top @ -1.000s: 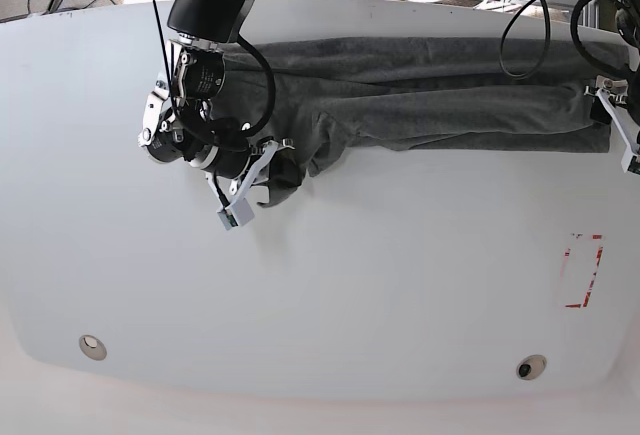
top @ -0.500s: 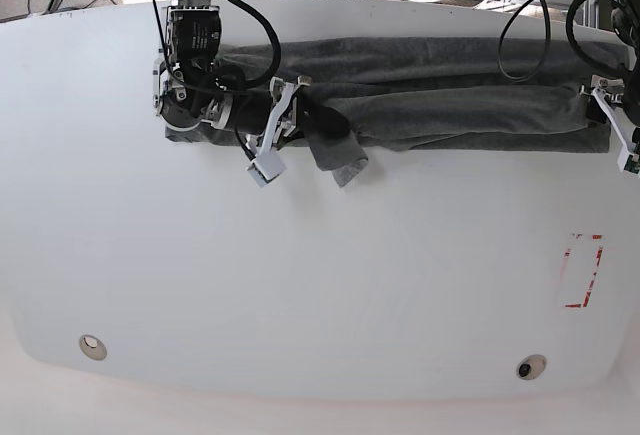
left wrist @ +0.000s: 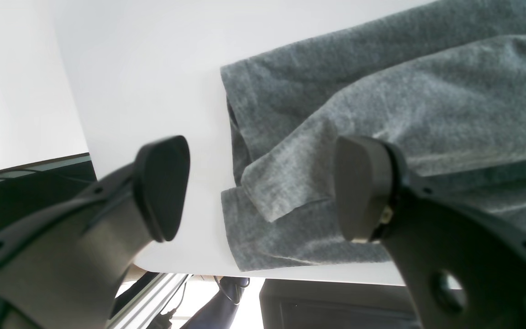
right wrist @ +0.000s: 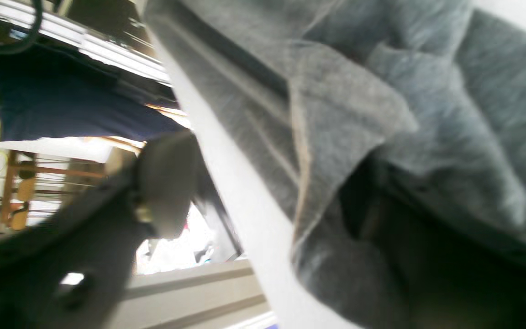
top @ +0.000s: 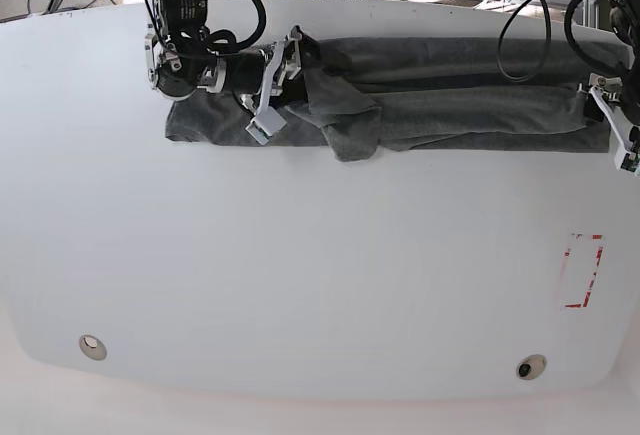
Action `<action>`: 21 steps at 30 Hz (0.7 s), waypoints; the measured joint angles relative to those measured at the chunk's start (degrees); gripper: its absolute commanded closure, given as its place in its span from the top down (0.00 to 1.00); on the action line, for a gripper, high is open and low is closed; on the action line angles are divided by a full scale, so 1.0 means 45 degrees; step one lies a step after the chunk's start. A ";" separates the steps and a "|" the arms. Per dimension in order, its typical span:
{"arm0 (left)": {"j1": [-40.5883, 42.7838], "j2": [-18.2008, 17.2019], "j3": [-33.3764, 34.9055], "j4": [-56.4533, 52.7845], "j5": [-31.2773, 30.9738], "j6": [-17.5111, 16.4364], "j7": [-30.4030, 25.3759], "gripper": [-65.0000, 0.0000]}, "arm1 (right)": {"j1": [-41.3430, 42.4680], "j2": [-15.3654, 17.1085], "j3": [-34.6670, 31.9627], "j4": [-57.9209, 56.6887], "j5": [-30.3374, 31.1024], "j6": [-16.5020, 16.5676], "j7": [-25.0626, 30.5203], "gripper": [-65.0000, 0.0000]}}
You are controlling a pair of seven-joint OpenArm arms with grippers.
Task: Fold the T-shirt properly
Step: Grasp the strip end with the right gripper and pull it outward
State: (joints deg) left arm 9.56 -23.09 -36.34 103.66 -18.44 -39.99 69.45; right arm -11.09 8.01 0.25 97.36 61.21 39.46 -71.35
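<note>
A white table (top: 300,285) with a curved front edge fills the base view, bare toward the camera except for a red-outlined rectangle (top: 583,271) and two round metal inserts (top: 92,346). Further back, the dark grey T-shirt (top: 460,115) is laid as a long folded band along the far edge. The left gripper (left wrist: 258,187) is held with its jaws wide apart at the band's end, gripping nothing. The right gripper (top: 275,90) is seen parted over bunched cloth (the wrist view is blurred), with a flap beside it. Cables and framing are visible beyond the table.
</note>
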 measured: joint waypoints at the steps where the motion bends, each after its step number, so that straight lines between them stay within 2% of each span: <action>1: 0.0000 0.0010 0.0083 0.0000 0.0000 0.0000 -0.0005 0.69 | -0.0097 0.0121 0.0000 0.0019 0.0296 0.0005 -0.0005 0.96; 4: -0.0005 0.0015 0.0291 0.0000 -0.0019 0.0000 -0.0010 0.69 | -0.0296 0.0529 0.0000 0.0223 0.0806 0.0015 0.0024 0.98; 7: -0.0005 0.0078 0.0379 0.0005 -0.0019 0.0000 -0.0010 0.69 | -0.0364 0.0976 0.0019 0.0670 0.1540 0.0010 -0.0073 0.92; 10: -0.0010 0.0466 0.0350 0.0005 -0.0010 0.0010 -0.0015 0.69 | -0.0296 0.1258 0.0078 0.0894 0.2244 0.0000 0.0039 0.82; 14: 0.0039 0.1122 0.0350 0.0000 -0.0019 0.0000 -0.0005 0.69 | -0.0262 0.1258 0.0238 0.0937 0.2351 0.0000 0.0175 0.60; 18: 0.0029 0.1588 0.0102 0.0000 -0.0019 -0.0005 -0.0199 0.69 | -0.0583 0.1069 0.0840 0.0933 0.1831 0.0000 0.0214 0.41; 21: 0.0146 0.1773 -0.0170 0.0000 -0.0005 0.0005 -0.0505 0.69 | -0.0777 0.0767 0.0976 0.0899 0.0617 0.0005 0.0253 0.35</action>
State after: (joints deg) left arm 10.22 -15.11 -37.10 103.66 -18.46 -39.97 67.18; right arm -14.59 11.46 4.64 101.41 63.99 39.48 -70.22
